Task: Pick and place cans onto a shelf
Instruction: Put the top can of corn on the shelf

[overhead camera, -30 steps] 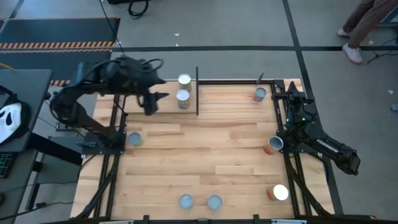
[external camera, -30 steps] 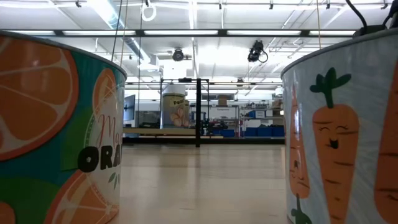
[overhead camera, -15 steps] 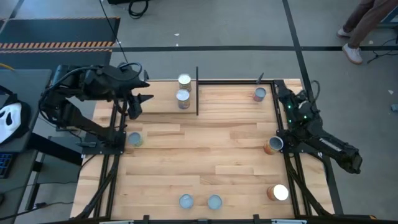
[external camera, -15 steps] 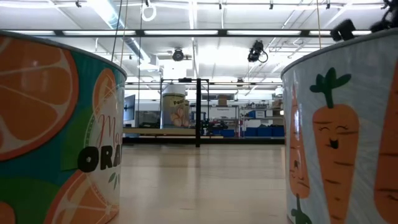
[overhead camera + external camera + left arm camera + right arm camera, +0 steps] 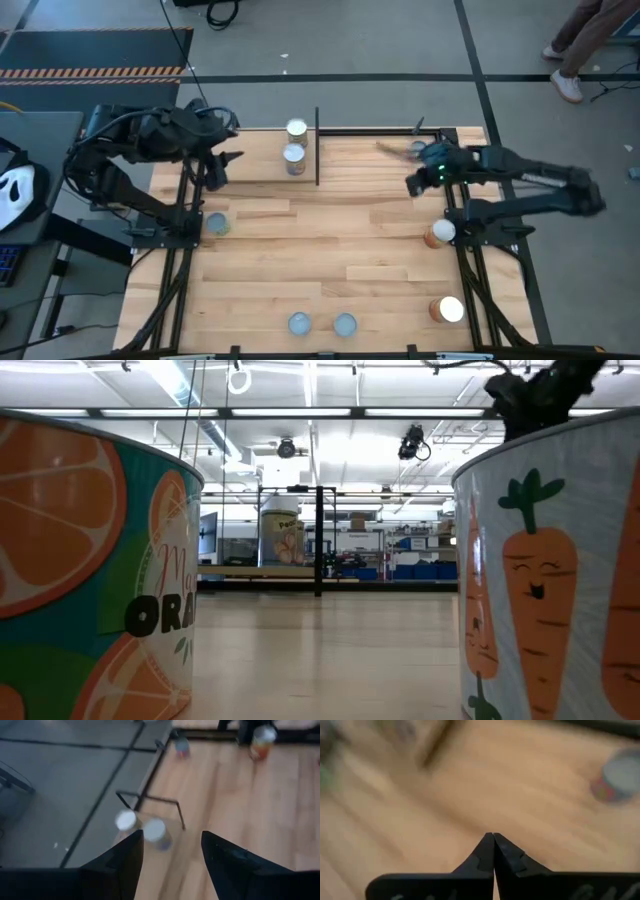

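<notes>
Two cans (image 5: 294, 155) (image 5: 297, 130) stand upright on the shelf (image 5: 255, 160) at the far left, beside its black upright post (image 5: 317, 150). In the left wrist view both cans (image 5: 156, 832) show beyond my open left gripper (image 5: 172, 850), which hovers over the shelf's left end and holds nothing. My right gripper (image 5: 412, 185) is shut and empty, raised over the table's far right, close to a can (image 5: 418, 150) there. Other cans stand upright on the table: at the right edge (image 5: 438, 232), near right (image 5: 447, 310), left (image 5: 216, 223), and two at the near edge (image 5: 299, 323).
The low view is flanked by two cans close to the camera, an orange-printed one (image 5: 90, 560) and a carrot-printed one (image 5: 550, 580). Bare wood lies across the table's middle (image 5: 330, 240). A person's legs (image 5: 580, 50) show on the floor beyond the far right corner.
My right arm has unfolded from its place at the right edge and swung its shut gripper over the table's far right, tipping downward. My left gripper has drawn back from the shelf's cans toward the table's left edge, staying open.
</notes>
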